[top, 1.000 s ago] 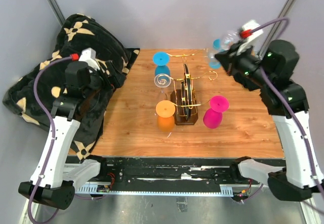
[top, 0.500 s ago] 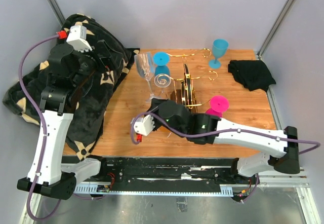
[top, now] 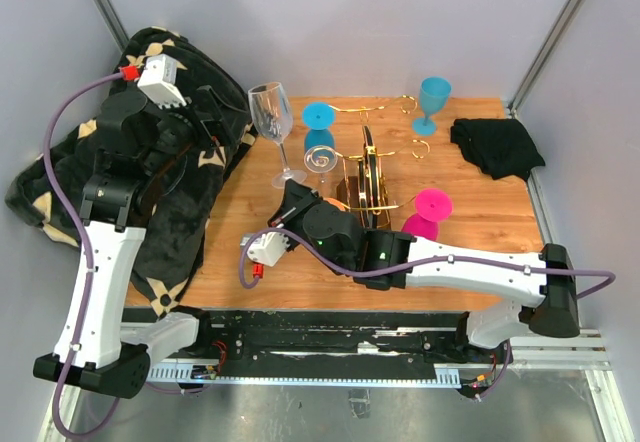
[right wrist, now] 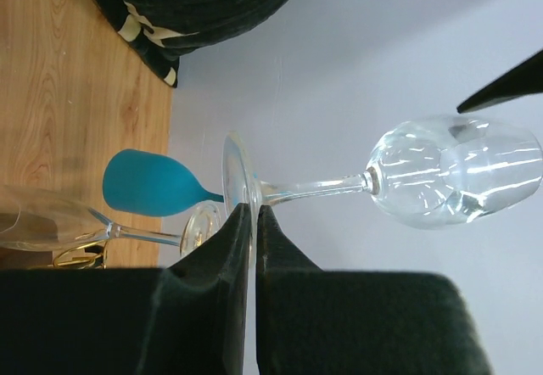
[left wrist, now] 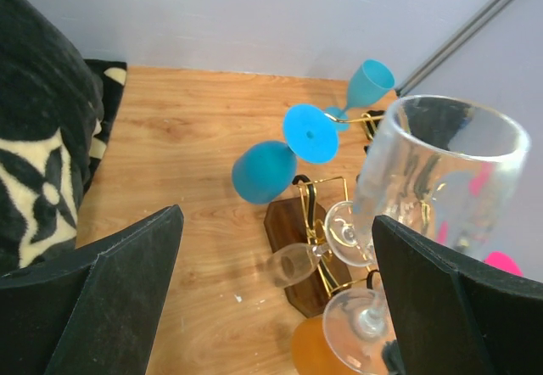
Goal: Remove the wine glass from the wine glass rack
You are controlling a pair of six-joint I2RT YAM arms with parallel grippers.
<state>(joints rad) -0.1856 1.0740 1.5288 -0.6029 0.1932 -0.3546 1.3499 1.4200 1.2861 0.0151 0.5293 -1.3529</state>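
A clear wine glass stands upright in the air, left of the wine glass rack, a gold wire stand on a dark brown base. My right gripper reaches across the table and is shut on the rim of the glass's foot. In the right wrist view the right gripper pinches that foot, with the stem and bowl sticking out sideways. My left gripper is open beside the bowl. In the left wrist view the bowl sits beyond the right one of the wide-open fingers.
Still on the rack are a second clear glass, a blue glass, a pink glass and an orange one. Another blue glass stands at the back. A black cloth lies back right, a patterned black blanket left.
My right arm came from the back right across to the left of the rack. Since half a second ago the clear glass has shifted left and stands more upright. My left arm has risen.
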